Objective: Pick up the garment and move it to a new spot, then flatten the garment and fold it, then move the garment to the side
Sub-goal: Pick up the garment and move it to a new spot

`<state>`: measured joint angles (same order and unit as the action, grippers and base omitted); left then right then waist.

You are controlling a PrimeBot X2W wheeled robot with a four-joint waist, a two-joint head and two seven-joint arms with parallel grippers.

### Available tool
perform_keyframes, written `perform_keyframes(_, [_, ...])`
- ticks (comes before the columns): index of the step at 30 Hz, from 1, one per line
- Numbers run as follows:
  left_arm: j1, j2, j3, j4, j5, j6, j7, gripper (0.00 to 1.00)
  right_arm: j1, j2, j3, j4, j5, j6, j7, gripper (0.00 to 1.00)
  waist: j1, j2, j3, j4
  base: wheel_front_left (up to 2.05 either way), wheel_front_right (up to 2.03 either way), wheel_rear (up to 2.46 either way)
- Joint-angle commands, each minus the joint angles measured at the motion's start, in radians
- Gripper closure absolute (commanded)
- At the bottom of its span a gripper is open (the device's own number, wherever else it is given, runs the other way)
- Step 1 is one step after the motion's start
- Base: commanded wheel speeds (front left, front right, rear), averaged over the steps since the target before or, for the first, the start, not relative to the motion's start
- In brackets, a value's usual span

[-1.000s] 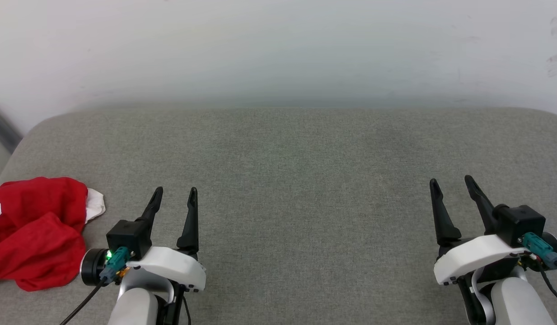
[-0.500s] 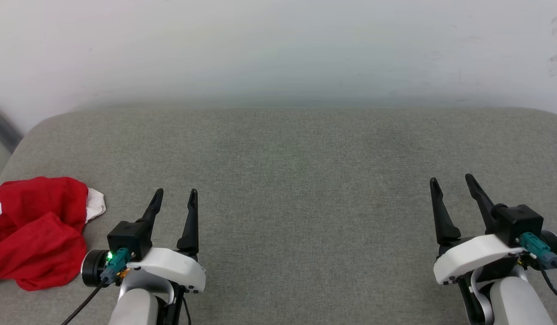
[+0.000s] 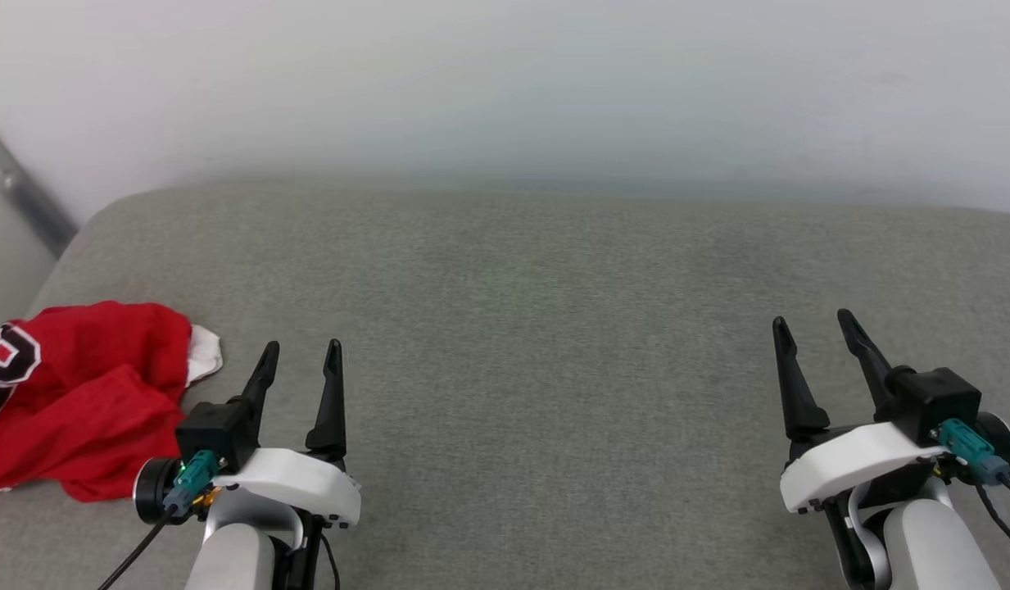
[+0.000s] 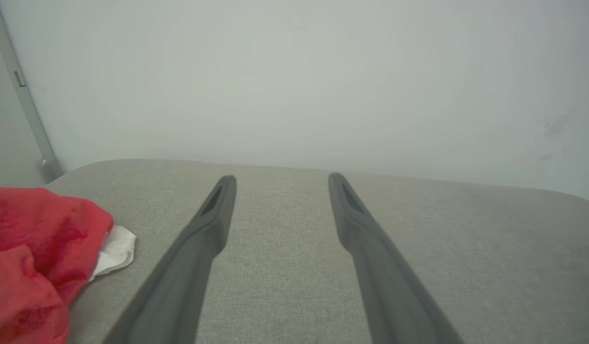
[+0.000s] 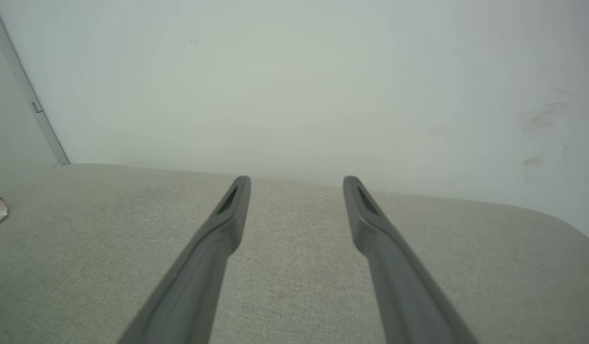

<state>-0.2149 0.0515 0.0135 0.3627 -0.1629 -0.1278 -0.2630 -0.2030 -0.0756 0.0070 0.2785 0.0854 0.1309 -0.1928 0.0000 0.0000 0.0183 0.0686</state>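
A crumpled red garment (image 3: 79, 393) lies on a grey cushion (image 3: 537, 328) just outside the robot's left hand (image 3: 302, 347), whose fingers are parted and empty like those of the right hand (image 3: 811, 318) far across from it; the nearer hand would best swing over and pinch a raised fold.

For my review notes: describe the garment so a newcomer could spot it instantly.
On the grey cushioned surface, look to its left edge, beside the left gripper. The garment lies there crumpled: bright red, with black white-edged lettering and a white corner poking out.
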Motion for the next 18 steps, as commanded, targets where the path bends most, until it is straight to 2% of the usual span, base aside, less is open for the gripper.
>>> perform_keyframes(1, [-0.005,0.000,0.008,0.001,-0.003,0.006,-0.003,0.00,0.006,0.004,0.005,-0.012,0.001,0.000,0.003,0.00,0.0000,0.0000,0.002,0.030,0.00,0.00,0.00])
perform_keyframes(18, [-0.001,-0.001,0.096,-0.024,-0.039,0.007,-0.003,0.00,-0.016,-0.005,0.088,-0.057,0.025,0.000,0.028,0.00,0.0000,0.0000,0.031,0.255,0.00,0.00,0.00])
